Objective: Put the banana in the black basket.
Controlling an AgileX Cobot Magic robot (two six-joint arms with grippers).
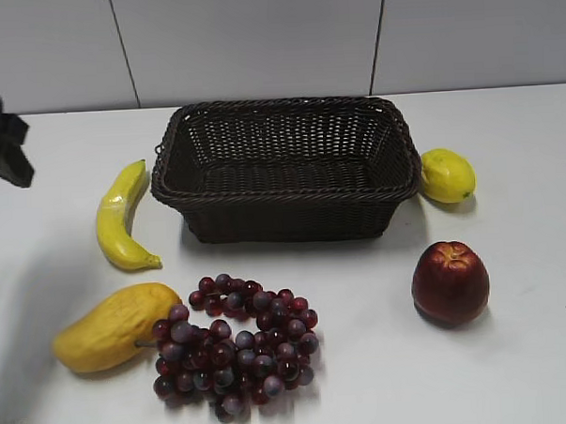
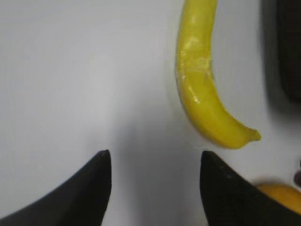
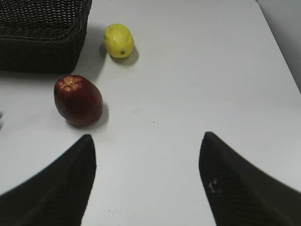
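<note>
Exterior view, banana (image 1: 120, 219) lying beside black basket (image 1: 286, 170) (left side); both grippers' jaws spread, empty

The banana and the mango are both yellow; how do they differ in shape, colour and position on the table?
The banana is long, slim and curved with pointed ends; the mango is plump and thick. The banana is bright yellow; the mango is a deeper yellow-orange. The banana lies just left of the black basket, apart from other fruit; the mango lies nearer the camera, against the grapes. Both rest on the white table, left of centre, outside the basket.
</note>
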